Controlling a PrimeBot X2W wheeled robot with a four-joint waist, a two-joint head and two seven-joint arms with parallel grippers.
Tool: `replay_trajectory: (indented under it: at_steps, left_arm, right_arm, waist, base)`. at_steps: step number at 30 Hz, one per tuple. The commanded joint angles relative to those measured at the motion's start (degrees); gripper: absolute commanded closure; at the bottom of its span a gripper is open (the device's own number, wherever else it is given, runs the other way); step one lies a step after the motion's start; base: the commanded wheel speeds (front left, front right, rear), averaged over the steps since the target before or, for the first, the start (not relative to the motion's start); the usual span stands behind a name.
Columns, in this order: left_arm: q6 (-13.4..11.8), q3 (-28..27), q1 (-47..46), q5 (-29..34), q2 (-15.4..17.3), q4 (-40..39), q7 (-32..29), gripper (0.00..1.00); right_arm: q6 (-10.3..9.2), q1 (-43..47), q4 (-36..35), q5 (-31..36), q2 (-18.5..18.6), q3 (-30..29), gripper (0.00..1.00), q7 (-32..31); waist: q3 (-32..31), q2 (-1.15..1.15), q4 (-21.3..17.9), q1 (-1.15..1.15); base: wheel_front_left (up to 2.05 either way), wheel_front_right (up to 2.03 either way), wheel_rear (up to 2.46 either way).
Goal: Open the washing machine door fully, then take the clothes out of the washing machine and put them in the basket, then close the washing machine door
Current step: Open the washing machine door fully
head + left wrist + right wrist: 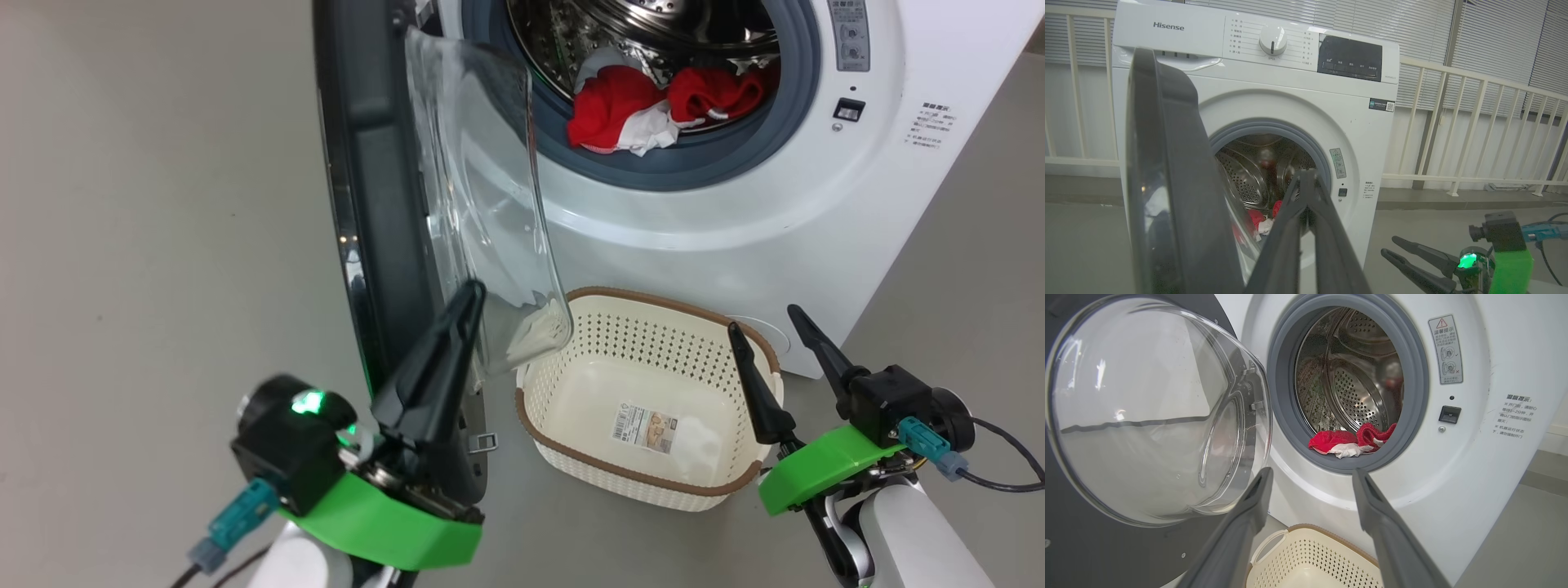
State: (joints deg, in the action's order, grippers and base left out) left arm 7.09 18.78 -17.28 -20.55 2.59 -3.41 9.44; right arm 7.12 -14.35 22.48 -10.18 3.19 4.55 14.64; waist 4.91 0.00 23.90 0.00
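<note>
Since the washing machine door (367, 163) stands swung out roughly square to the front of the washing machine (735, 220), edge-on in the head view, I judge the first step to be the one in hand: open, but not yet fully back. Its round disc is upright, its width running from the hinge at the machine out toward the robot. The black outer face looks left and the glass bowl (482, 204) bulges right, toward the basket (653, 343).

The left gripper (472, 287) has its fingers pressed together on nothing, tips just beside the bowl's lower edge on the door's inner side. In its wrist view the black rim rises left of the fingers and the drum (1249, 179) lies beyond the tips. The next move, as I read it, calls for those closed fingers to bear on the inner face and sweep the door leftward, away from the opening, without scraping the glass.

The clothes (612, 114) lie heaped at the drum's front lip, beyond and above both pairs of fingers. The right gripper (763, 320) holds nothing, fingers spread wide above the basket's right rim. The basket sits on the floor (163, 245) between the two grippers, bare but for its sticker.
</note>
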Motion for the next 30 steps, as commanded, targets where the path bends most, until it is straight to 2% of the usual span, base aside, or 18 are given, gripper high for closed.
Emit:
replay_trajectory:
  at_steps: [1,2,9,30]
  left_arm:
    - [0.26,-1.45,-0.06,-0.64,0.94,-0.72,-0.2,1.0]
    - [0.28,0.15,1.84,-1.44,0.94,2.32,-0.78,1.0]
    - [-0.08,1.22,3.38,-2.43,1.46,6.21,-3.45,1.0]
    - [-5.84,-6.09,5.53,-4.58,4.99,8.9,-2.71,1.0]
  right_arm:
    - [0.36,-2.18,-1.51,-0.3,-0.31,1.48,0.0,0.36]
    - [0.36,-1.95,-1.78,0.0,-0.31,1.01,0.0,0.36]
    - [0.36,-1.87,-1.66,0.59,-0.31,0.76,0.0,0.36]
    - [0.36,-0.78,-1.9,1.07,-0.31,-0.33,0.0,0.36]
  waist:
    - [0.24,0.0,-0.22,0.0]
    - [0.77,0.0,-0.33,0.0]
    - [1.58,0.0,0.15,0.0]
    - [1.0,0.0,4.11,0.0]
  base:
    - [0.0,0.0,0.0]
    - [0.0,0.0,0.0]
    - [0.0,0.0,0.0]
    - [0.0,0.0,0.0]
